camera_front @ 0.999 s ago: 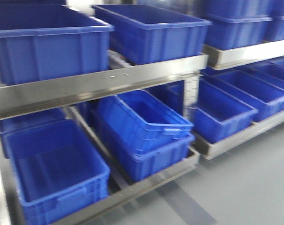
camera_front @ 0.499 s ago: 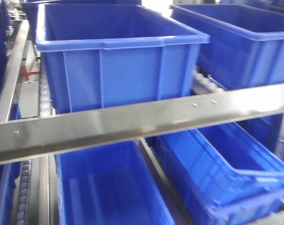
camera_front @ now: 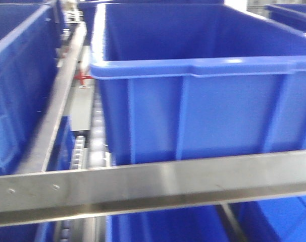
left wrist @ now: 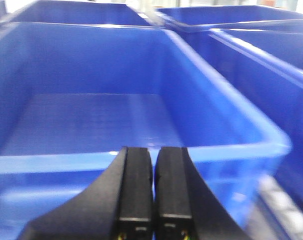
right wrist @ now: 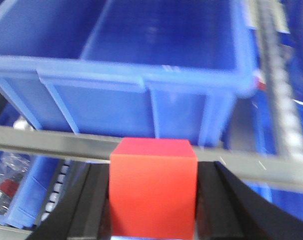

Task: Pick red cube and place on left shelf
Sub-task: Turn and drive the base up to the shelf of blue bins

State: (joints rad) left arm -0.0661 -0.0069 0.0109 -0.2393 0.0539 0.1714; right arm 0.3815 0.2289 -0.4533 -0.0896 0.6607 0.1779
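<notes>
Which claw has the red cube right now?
The right claw: the red cube sits pinched between its fingers. The left claw is shut with nothing between its fingers, facing a blue crate.

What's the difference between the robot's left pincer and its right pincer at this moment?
The left pincer is empty, while the right pincer grips the red cube. The left pincer's fingers are closed almost together; the right pincer's are held apart by the cube between them. Both are black, and both point toward blue crates.
</notes>
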